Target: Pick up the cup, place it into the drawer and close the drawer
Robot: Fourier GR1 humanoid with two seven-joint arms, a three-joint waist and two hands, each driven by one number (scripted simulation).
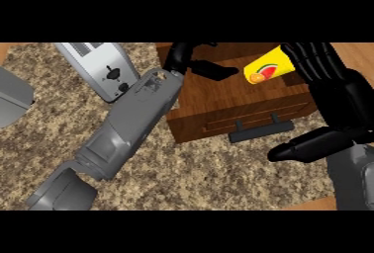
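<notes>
The yellow cup with fruit pictures (267, 69) lies in the open wooden drawer (219, 94), the right hand (329, 86) open beside it. The left hand (191, 62) is open over the drawer's left side.

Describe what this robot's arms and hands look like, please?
Both forearms are grey, smooth, blocky metal-looking shells. Each ends in a glossy black hand: the left black hand and the right black hand have segmented fingers and thick thumbs. No cables show.
</notes>
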